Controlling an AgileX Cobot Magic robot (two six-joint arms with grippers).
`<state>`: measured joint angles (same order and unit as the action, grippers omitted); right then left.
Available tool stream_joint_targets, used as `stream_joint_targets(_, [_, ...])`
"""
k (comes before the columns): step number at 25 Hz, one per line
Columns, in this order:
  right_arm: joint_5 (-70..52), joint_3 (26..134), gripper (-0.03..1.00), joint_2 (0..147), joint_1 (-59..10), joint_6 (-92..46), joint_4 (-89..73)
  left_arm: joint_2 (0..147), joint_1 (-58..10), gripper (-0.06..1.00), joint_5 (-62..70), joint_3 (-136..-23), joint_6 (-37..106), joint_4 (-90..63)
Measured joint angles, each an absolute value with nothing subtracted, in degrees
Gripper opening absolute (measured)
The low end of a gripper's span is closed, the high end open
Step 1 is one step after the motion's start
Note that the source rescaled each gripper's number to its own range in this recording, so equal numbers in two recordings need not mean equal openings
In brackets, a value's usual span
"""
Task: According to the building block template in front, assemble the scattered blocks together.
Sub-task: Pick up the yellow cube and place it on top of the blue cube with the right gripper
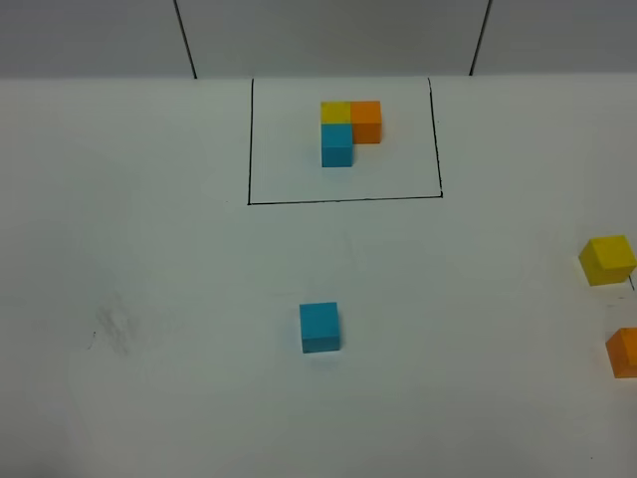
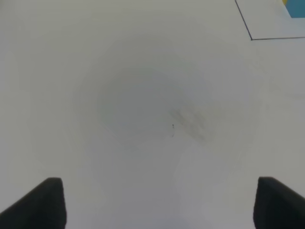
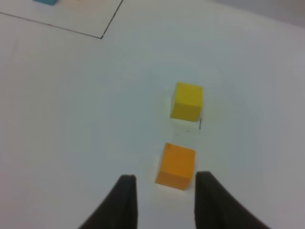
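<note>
The template [image 1: 343, 139] is a black-outlined rectangle at the back of the white table, framing joined yellow, orange and blue cubes in an L. A loose blue cube [image 1: 319, 327] sits near the table's middle. A loose yellow cube [image 1: 607, 259] and a loose orange cube [image 1: 624, 352] sit at the right edge. In the right wrist view my right gripper [image 3: 162, 188] is open, with the orange cube [image 3: 176, 166] just ahead of its fingertips and the yellow cube [image 3: 187, 100] beyond. My left gripper [image 2: 157, 200] is open and empty above bare table. Neither gripper shows in the high view.
A faint grey smudge [image 1: 114, 329] marks the table at the left, also seen in the left wrist view [image 2: 190, 124]. A corner of the template's black outline [image 2: 251, 38] shows in the left wrist view. A wall with two dark vertical lines stands behind the table.
</note>
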<state>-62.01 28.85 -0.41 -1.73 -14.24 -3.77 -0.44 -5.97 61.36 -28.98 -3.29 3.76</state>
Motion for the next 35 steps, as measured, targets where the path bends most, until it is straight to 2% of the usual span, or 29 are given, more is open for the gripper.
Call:
stream_joint_targets(17, [-62.0,28.9,0.0,-0.4,-1.7,-13.7,-3.5,-0.4,-6.0,0.68,61.4,-29.0,-3.4,3.8])
stream_joint_targets(21, [-61.4,28.9,0.01,0.9,-1.7,-5.4,0.0,-0.4,-6.0,0.68,61.4,-29.0,-3.4,3.8])
stream_joint_targets(23, [-60.1,29.6,0.05,3.7,-1.7,0.0,1.4,-0.4,-6.0,0.68,61.4,-29.0,-3.3,3.8])
stream_joint_targets(25, [-57.4,30.9,0.12,8.3,-1.7,2.3,2.1,-0.4,-6.0,0.68,61.4,-29.0,-3.3,3.8])
stream_joint_targets(27, [-55.3,32.1,0.23,13.9,-1.7,2.4,2.1,-0.4,-6.0,0.68,61.4,-29.0,-3.3,3.8])
stream_joint_targets(29, [-54.0,33.6,0.39,21.3,-1.7,1.4,2.1,-0.4,-6.0,0.68,61.3,-29.0,-3.2,3.8])
stream_joint_targets(33, [-52.1,37.3,0.81,37.4,-1.7,0.0,2.1,-0.4,-6.0,0.68,61.3,-29.0,-3.4,3.8])
stream_joint_targets(35, [-50.9,39.5,0.94,45.2,-1.7,0.0,2.1,-0.4,-6.0,0.68,61.3,-29.0,-3.4,3.8])
